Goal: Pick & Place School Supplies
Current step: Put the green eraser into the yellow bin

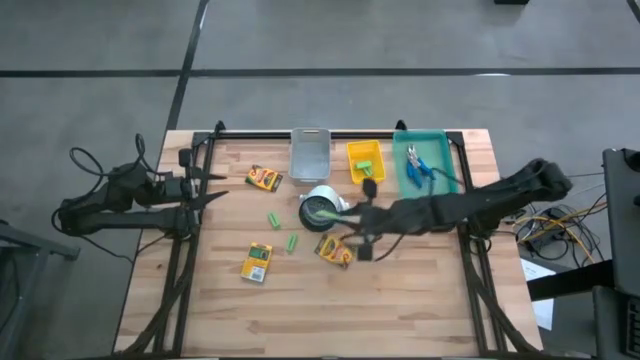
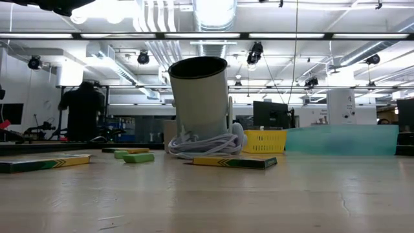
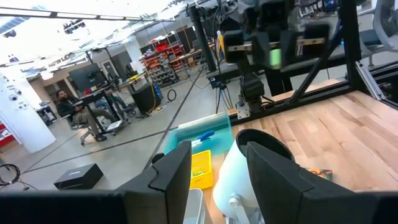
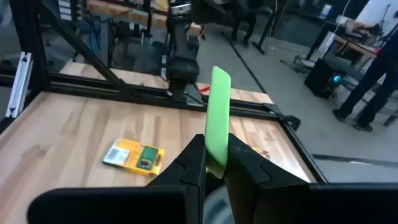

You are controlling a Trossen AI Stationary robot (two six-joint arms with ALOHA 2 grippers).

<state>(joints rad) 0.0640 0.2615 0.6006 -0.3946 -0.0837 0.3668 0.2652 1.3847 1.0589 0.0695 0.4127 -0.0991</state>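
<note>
Right gripper: right gripper (image 4: 216,167) is clamped narrow on a short light-green stick (image 4: 219,118), which stands upright between the fingers, long axis pointing away from the wrist.
Position: right gripper (image 1: 368,214) hangs over the middle of the table (image 1: 400,310), just beside the white cup (image 1: 322,208); the right arm is by far the nearer one to the bins.
Coming move, as I judge it: yellow bin (image 1: 365,162) along the far edge lies just beyond the gripper, so the stick likely goes there; a short reach.
Near items: flat cardboard crayon box (image 1: 256,262) sits toward the near-left; another crayon box (image 1: 335,249) lies under the right arm.
Middle: two loose green sticks (image 1: 282,230) lie flat, left of the cup.
Far edge: third crayon box (image 1: 264,179), clear bin (image 1: 310,152), then teal tray (image 1: 428,160) holding blue-handled metal pliers (image 1: 418,165).
Left gripper: left gripper (image 1: 212,185) waits at the far-left edge, fingers half apart, holding nothing.
</note>
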